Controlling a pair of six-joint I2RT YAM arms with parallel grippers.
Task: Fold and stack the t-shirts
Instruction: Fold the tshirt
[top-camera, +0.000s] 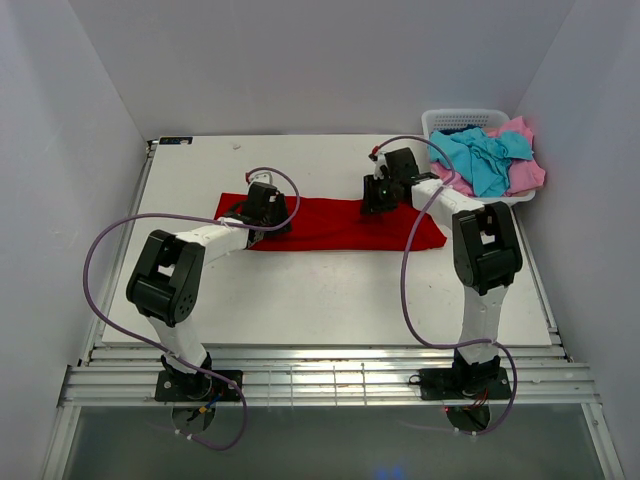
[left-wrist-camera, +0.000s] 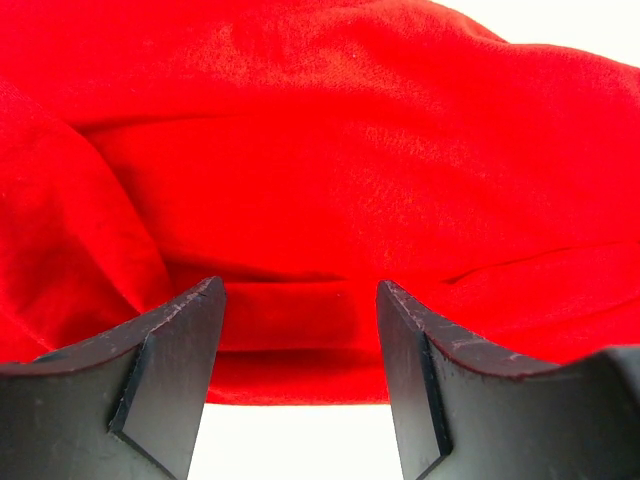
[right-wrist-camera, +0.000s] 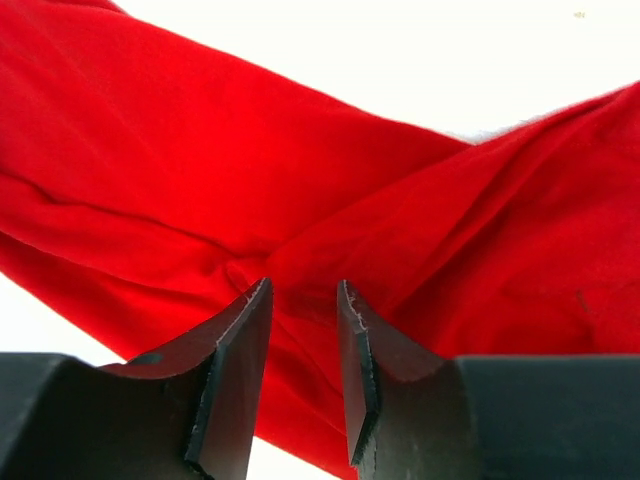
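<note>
I'm looking at a white surface boxed in by plain pale walls on three sides; even light is falling across it, metal rails running along its near edge.

Bright, even light from above, with only faint shadows. In both wrist views the table glares pure white; the red t-shirt seems slightly soft.
</note>
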